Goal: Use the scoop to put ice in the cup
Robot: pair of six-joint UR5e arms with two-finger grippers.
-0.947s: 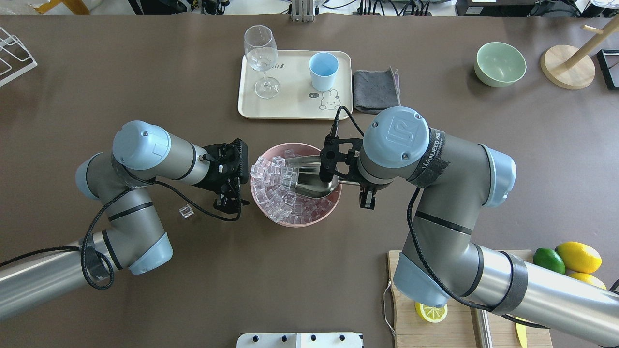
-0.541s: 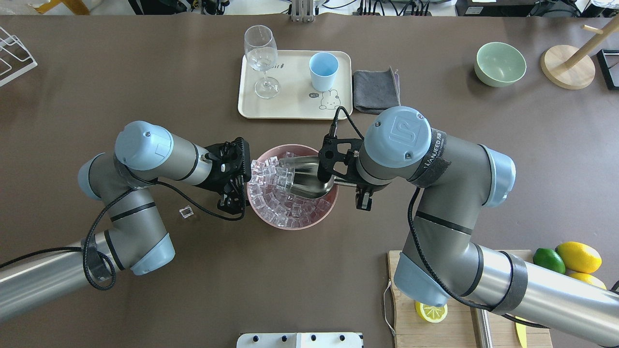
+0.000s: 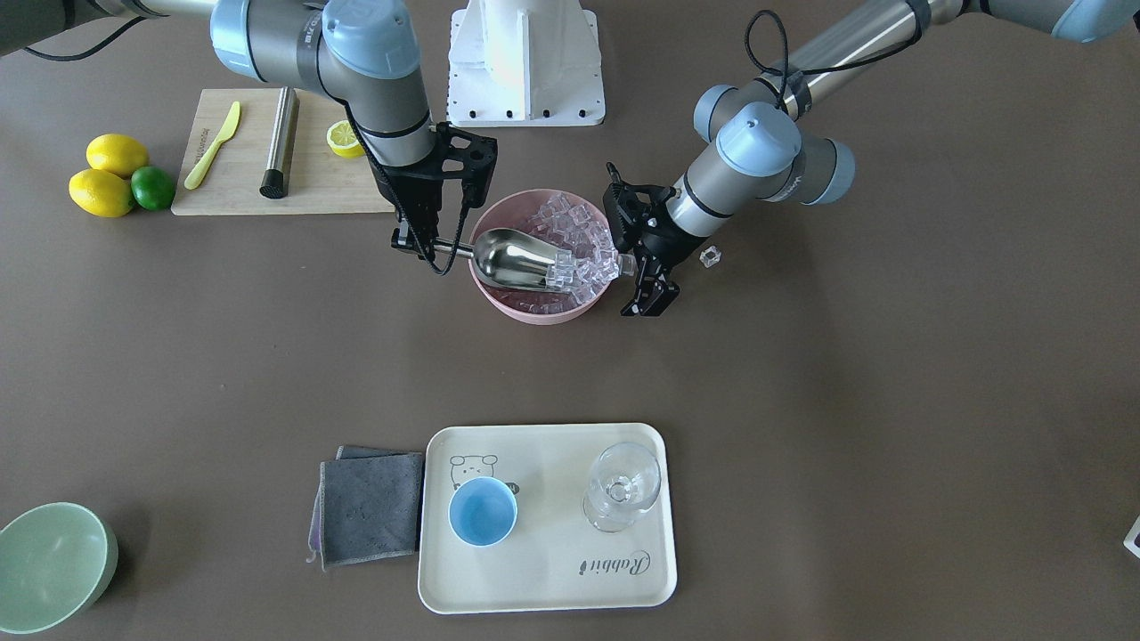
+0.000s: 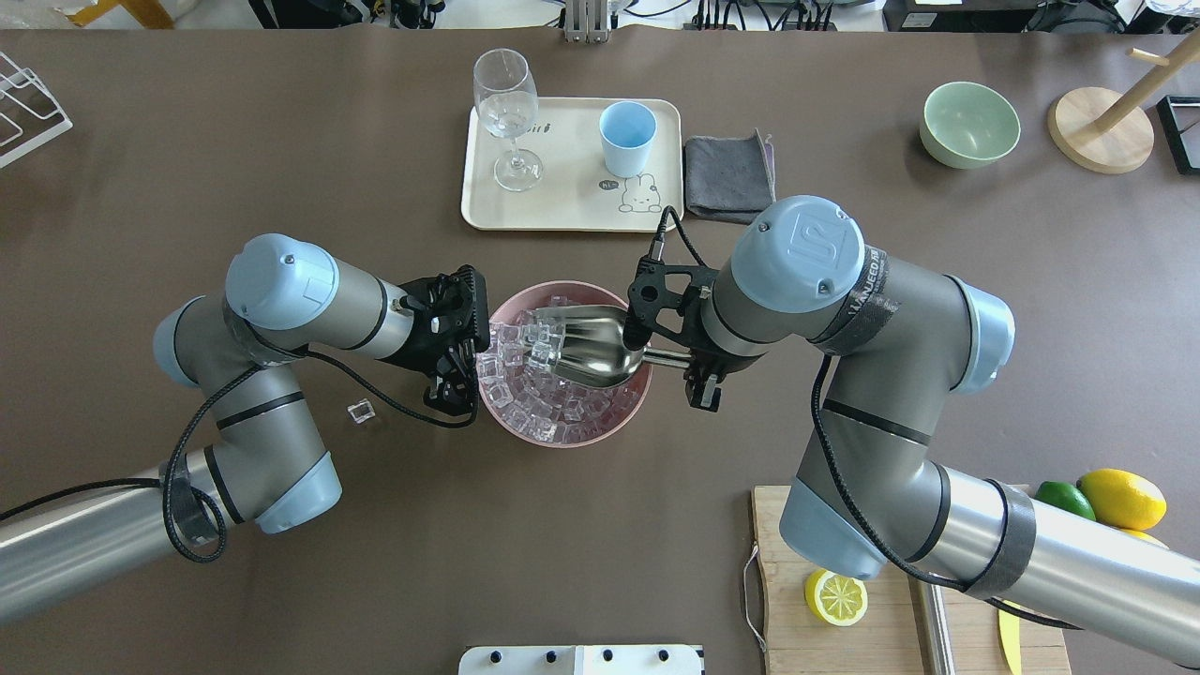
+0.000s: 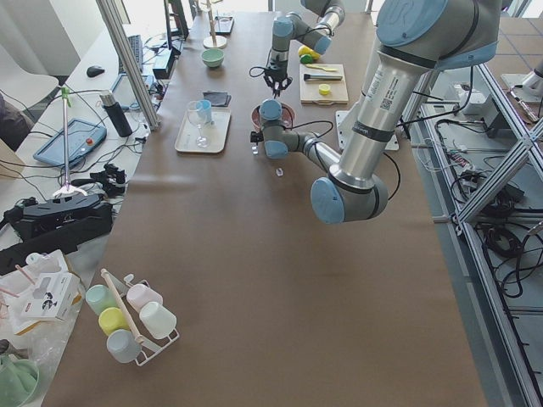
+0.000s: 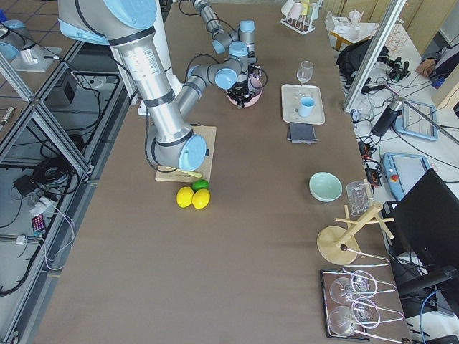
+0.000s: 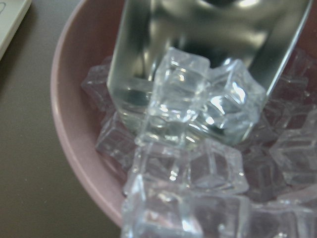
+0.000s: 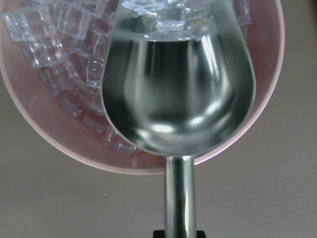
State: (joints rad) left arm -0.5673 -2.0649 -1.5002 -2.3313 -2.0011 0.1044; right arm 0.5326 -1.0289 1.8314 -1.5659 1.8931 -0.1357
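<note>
Some ice (image 3: 570,227) is sitting in scoop (image 3: 521,258) mouth; right gripper (image 3: 426,247) is clamping its handle, digging in bowl (image 3: 534,312); left gripper (image 3: 648,301) is sitting beside bowl, opening unclear. Next: lifting level, carrying to empty cup (image 3: 482,510) on tray (image 3: 534,579).

Overhead view, 12 o'clock away from my base.

Left arm (image 4: 281,281): enters from 8 o'clock, doubles back at the elbow, last link runs toward 3. Left gripper (image 4: 452,396) hangs low off that end, its fingers (image 3: 648,298) tipped down toward the table. Can't read the gap between them from any angle.

Right arm (image 4: 797,253): enters from 4 o'clock, climbs toward 12, then turns toward 9 at the wrist. Right gripper (image 4: 692,364) is clamped on the scoop (image 4: 591,352) handle, trough pointing to 9, held roughly level. The two grippers face each other, apart.
</note>
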